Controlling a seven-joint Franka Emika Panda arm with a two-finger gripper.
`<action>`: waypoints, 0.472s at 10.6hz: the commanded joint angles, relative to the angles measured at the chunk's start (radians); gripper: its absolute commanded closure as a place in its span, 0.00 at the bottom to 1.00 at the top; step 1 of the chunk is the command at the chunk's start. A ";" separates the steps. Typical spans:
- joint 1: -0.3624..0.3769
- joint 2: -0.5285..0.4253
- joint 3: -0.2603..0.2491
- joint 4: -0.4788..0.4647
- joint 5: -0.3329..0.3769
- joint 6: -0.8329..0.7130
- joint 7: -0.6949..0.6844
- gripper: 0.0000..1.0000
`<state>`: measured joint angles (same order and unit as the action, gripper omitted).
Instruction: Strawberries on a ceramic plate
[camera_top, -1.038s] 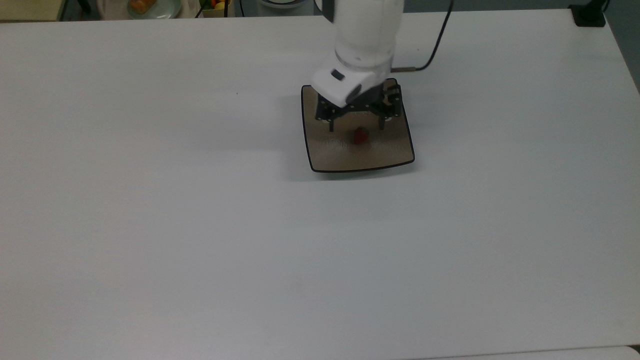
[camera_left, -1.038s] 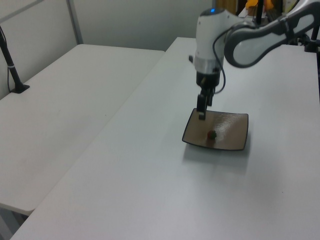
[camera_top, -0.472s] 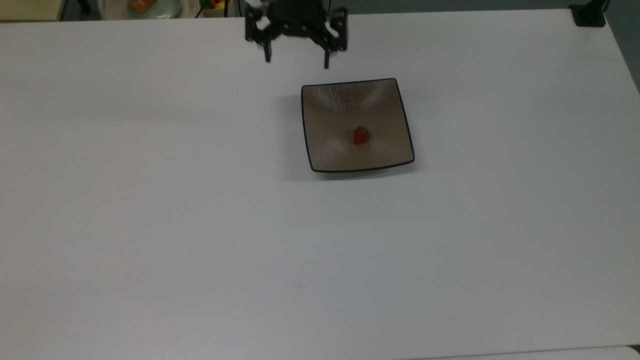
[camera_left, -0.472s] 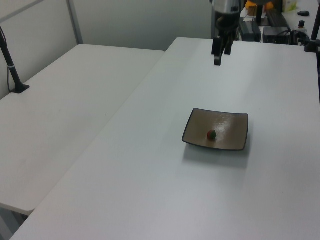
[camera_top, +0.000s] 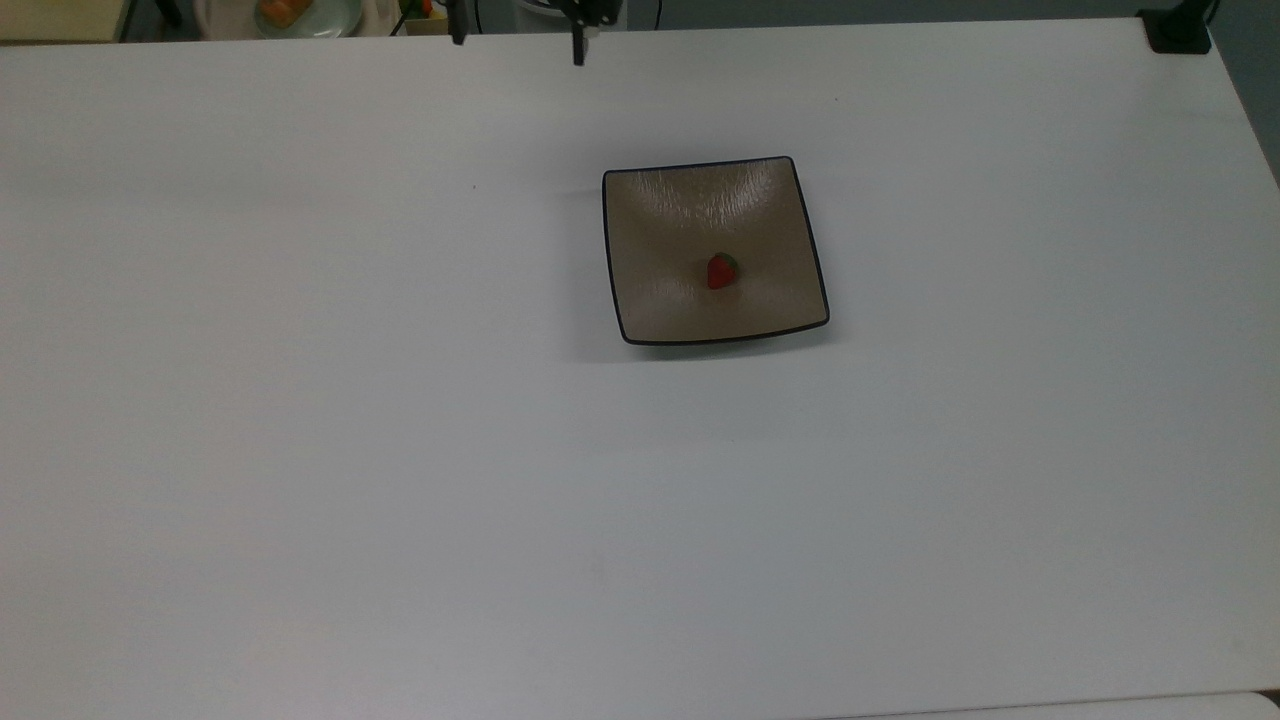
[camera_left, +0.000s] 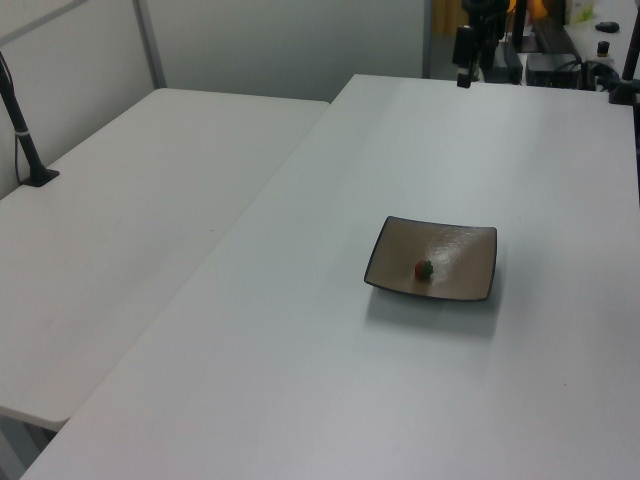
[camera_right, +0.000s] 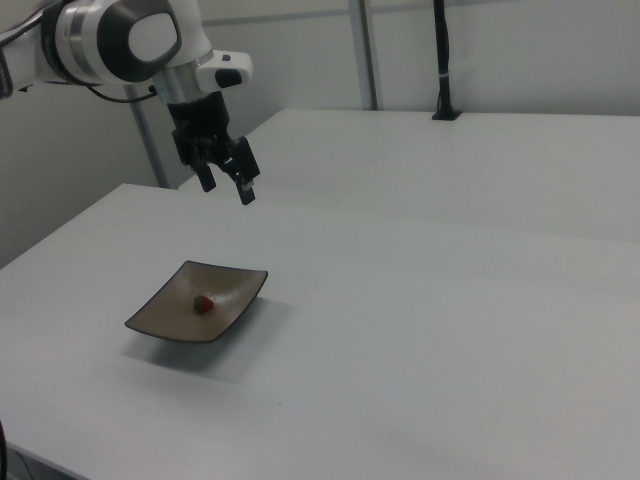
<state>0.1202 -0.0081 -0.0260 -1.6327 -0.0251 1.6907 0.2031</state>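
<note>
Strawberry (camera_top: 722, 271) on plate (camera_top: 660, 310); tool (camera_right: 227, 185) top-cropped overhead.

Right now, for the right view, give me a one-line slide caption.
Open gripper raised above the white table, apart from the ceramic plate, where a single strawberry rests.

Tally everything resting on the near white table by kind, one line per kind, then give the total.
Strawberries: 1, the red strawberry lying on the plate.
Plates: 1, the square beige-brown ceramic plate standing on the white table.
Total: 2 things. The gripper hangs open above the table, apart from both, holding nothing.
</note>
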 joint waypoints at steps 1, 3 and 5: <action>-0.010 -0.041 -0.035 -0.033 0.002 -0.029 -0.161 0.00; -0.022 -0.038 -0.035 -0.039 0.008 -0.019 -0.319 0.00; -0.027 -0.032 -0.035 -0.041 0.033 -0.014 -0.436 0.00</action>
<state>0.0948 -0.0215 -0.0588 -1.6443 -0.0198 1.6776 -0.1078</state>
